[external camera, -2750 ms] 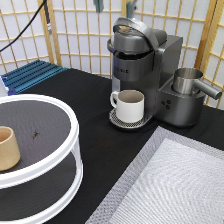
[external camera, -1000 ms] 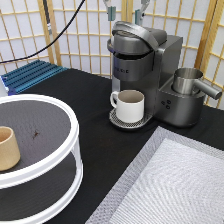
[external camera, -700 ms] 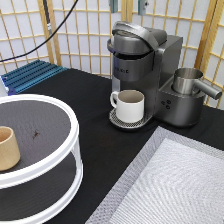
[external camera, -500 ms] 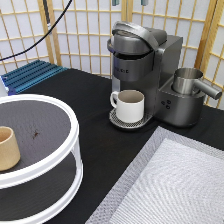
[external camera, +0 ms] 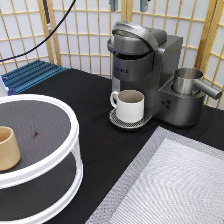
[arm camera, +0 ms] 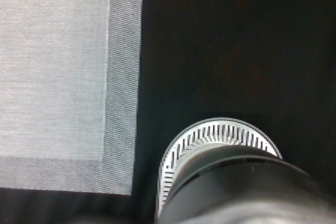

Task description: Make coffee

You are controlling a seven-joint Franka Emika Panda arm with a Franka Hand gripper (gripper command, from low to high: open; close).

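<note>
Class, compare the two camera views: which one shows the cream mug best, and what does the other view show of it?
The exterior view shows it best: the whole mug, handle included, stands on the round drip tray under the coffee machine. The wrist view shows no mug, only the tray's slotted rim and the machine's dark top. The tool hangs above the machine.

We see a staged indoor set, more a lab bench dressed as a home coffee corner than a real kitchen. A table [external camera: 75, 100] with a black top carries a grey pod coffee machine [external camera: 150, 70] with a cream mug [external camera: 130, 105] on its round drip tray [arm camera: 217, 145]. Near it lie a grey woven mat [external camera: 170, 185] and a white two-tier round rack [external camera: 45, 160] holding a tan cup [external camera: 7, 148]. Behind stand paper-and-wood folding screens [external camera: 85, 30], with a black cable [external camera: 50, 35] hanging across them and a blue ribbed mat [external camera: 32, 75] at the exterior view's left.
</note>
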